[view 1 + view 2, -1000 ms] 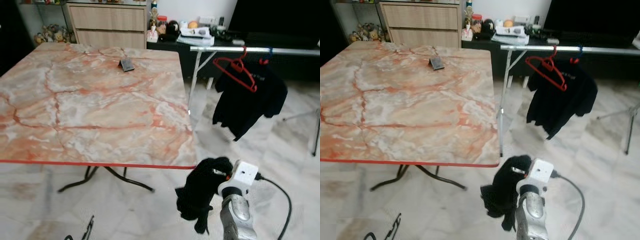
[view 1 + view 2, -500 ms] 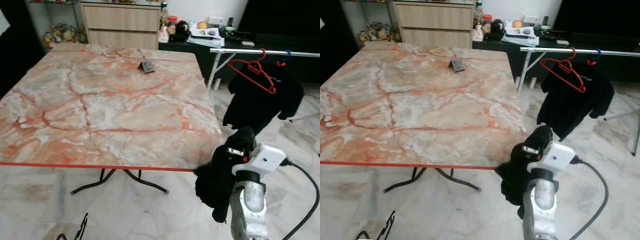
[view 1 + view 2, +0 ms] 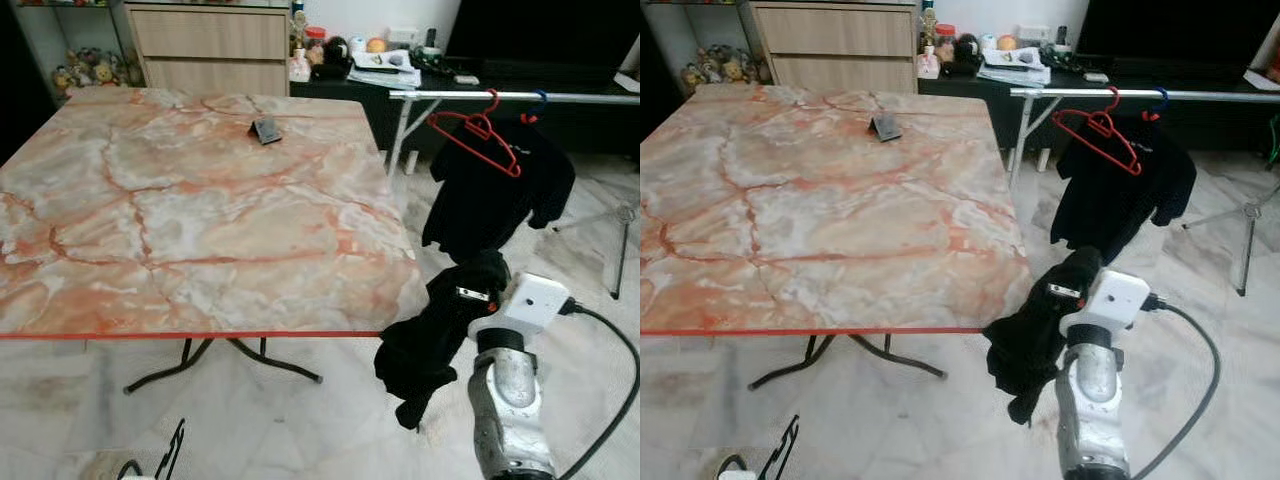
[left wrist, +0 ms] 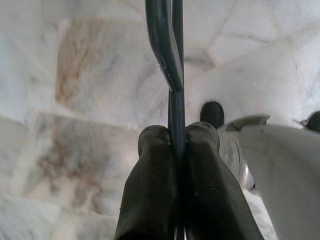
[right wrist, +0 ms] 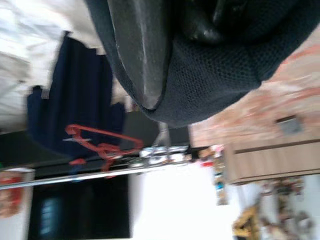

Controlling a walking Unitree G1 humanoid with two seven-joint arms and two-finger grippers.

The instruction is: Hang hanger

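- Left pincer (image 4: 176, 145): low near the floor, clamped on a thin dark hanger (image 4: 167, 55) that runs out ahead of its fingers; the hanger's full shape is cut off.
- Bench (image 3: 200, 210): marble top, ahead of the left pincer and to the left of the right pincer.
- Right pincer (image 3: 468, 295): raised, wrapped in a black garment (image 3: 430, 345); cannot tell whether its fingers are closed.
- Rail (image 3: 520, 97): well ahead of the right pincer, carrying a red hanger (image 3: 475, 135) and a black shirt (image 3: 495, 195).
- Judgement: close in on the rail squarely, lift the hook above it, then lower onto a bare stretch.
- Hook of the garment's hanger is hidden under cloth.
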